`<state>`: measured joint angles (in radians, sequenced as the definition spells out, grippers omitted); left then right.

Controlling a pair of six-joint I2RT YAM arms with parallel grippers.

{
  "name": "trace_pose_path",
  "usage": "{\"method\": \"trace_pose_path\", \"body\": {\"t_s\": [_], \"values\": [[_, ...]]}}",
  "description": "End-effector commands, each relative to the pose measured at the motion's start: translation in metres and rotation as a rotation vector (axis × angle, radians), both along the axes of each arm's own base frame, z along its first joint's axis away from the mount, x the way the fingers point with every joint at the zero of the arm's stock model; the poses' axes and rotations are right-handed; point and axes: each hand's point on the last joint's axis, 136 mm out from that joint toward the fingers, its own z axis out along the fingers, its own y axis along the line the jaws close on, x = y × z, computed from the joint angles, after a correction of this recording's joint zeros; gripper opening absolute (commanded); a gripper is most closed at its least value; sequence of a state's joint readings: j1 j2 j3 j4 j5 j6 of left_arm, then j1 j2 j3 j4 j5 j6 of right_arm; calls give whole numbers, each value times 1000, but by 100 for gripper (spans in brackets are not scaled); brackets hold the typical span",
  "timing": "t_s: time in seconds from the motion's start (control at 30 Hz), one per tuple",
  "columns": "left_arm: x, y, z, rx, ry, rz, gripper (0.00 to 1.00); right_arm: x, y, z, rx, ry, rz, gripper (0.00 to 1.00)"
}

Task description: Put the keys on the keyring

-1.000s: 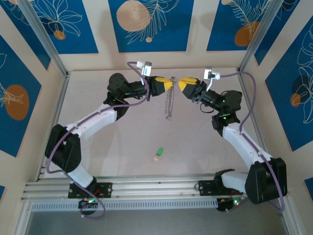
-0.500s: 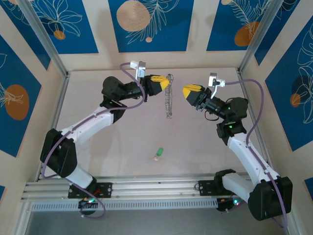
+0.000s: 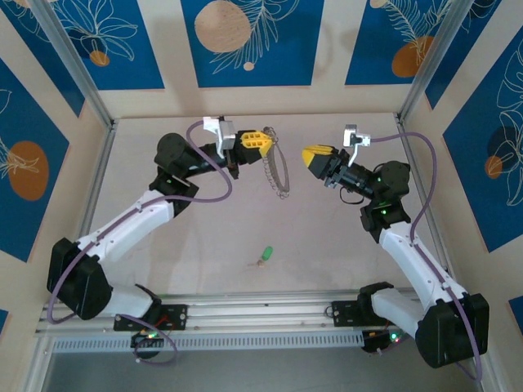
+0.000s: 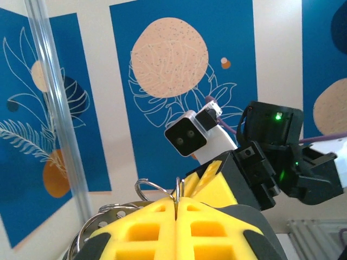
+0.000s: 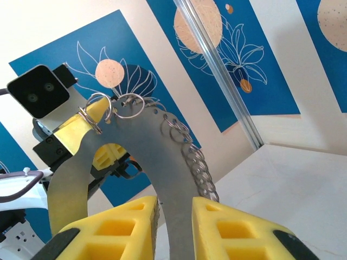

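One key (image 3: 265, 256) on desk (image 3: 204, 237), well apart from one keyring (image 3: 281, 191); left tool (image 3: 265, 140) pinched shut on keyring's top; right tool (image 3: 306, 153) near keyring, slightly parted, empty. Key's shank indistinct.

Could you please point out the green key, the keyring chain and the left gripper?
green key (image 3: 265, 254), top external view, green head.
keyring chain (image 3: 283, 192), top external view, hanging lower end.
left gripper (image 3: 266, 140), top external view, between its fingertips.

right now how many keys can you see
1. The green-headed key lies on the table, front middle, apart from the keyring held by the left end effector.
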<state>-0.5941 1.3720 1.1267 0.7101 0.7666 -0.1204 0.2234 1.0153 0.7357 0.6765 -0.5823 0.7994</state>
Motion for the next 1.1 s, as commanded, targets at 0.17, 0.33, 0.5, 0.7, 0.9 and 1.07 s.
{"method": "trace_pose_path", "body": {"t_s": [0.17,0.33,0.5,0.7,0.9,1.07], "values": [[0,1,-1,23,-95,62,0,-4,3,-6,-10,0,6,23],[0,1,0,18,-94,61,0,-4,4,-4,-9,-6,10,23],[2,0,-2,9,-75,59,0,-4,7,1,-6,-21,22,22],[4,1,-4,0,-49,63,0,-3,9,1,-11,-14,23,21],[11,5,-12,-7,-18,111,0,4,2,-29,-42,111,-48,21],[20,13,-22,-6,9,164,0,4,-6,-78,-96,291,-94,22]]}}
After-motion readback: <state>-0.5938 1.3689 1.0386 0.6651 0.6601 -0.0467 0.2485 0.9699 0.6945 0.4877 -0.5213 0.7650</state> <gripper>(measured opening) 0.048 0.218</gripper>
